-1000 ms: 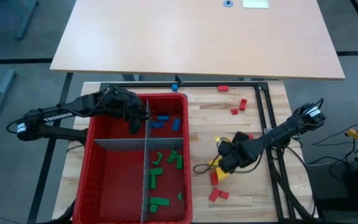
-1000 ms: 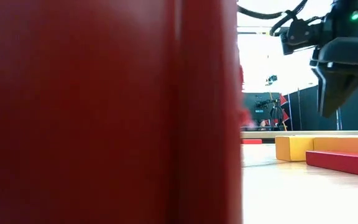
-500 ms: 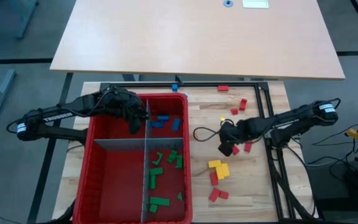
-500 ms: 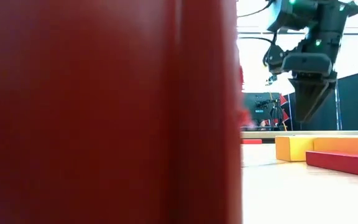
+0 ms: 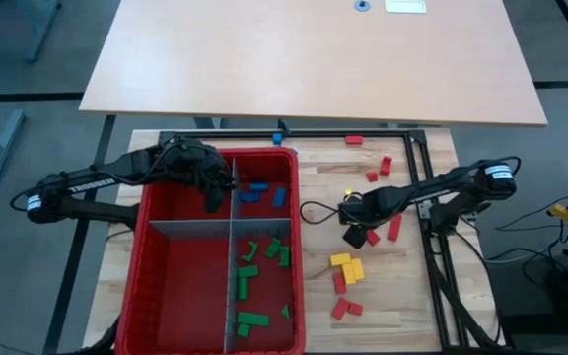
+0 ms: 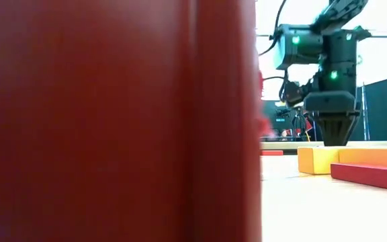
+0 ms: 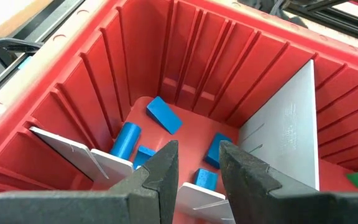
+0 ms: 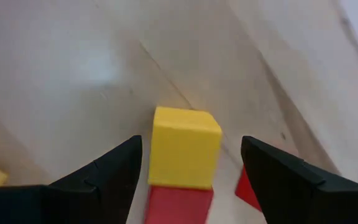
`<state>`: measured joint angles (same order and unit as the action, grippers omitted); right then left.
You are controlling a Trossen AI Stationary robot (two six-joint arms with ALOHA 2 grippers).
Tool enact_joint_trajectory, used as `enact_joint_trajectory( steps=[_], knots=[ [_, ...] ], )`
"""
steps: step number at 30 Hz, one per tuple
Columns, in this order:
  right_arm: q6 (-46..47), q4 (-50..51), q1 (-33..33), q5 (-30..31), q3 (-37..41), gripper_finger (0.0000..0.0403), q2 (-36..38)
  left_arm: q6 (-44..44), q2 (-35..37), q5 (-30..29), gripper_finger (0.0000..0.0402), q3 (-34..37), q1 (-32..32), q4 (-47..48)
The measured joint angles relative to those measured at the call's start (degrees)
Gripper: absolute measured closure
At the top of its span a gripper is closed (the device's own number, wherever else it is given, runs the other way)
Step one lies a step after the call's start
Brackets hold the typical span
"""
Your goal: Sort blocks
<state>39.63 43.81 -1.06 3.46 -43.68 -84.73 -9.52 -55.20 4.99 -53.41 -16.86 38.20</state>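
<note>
My right gripper (image 8: 188, 171) spreads wide around a small yellow block (image 8: 184, 147), touching nothing, red block (image 8: 178, 205) at its six o'clock.

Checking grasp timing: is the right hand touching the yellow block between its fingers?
Apart. The right wrist view shows the right hand open, bare table separating each finger from the yellow block.

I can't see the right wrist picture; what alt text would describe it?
The right gripper, open, frames a yellow block standing on a pale wooden table. A red block lies against its near side.
</note>
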Motion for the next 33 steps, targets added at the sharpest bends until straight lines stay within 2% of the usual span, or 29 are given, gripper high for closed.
enact_joint_trajectory(
  steps=[5, 13, 22, 33],
  knots=[
    [-1.5, -2.7, 0.0, -0.5, 0.0, 0.0159, -3.4, 0.0, 0.0, 0.0, 0.0299, 0.0, 0.0, 0.0],
    [-3.4, -5.1, -0.1, 0.0, -0.1, 0.0293, -3.8, 0.0, 0.0, 0.0, 0.0299, 0.0, 0.0, 0.3],
    [-3.3, -4.8, 0.0, 3.3, 0.1, 0.0292, 3.9, 0.1, 0.0, 0.1, 0.0299, 0.0, 0.0, 0.5],
    [-2.2, -7.3, 0.0, 7.2, -0.3, 0.0292, 18.0, 1.7, 0.0, 0.1, 0.0299, 0.0, 0.0, 0.4]
  ],
)
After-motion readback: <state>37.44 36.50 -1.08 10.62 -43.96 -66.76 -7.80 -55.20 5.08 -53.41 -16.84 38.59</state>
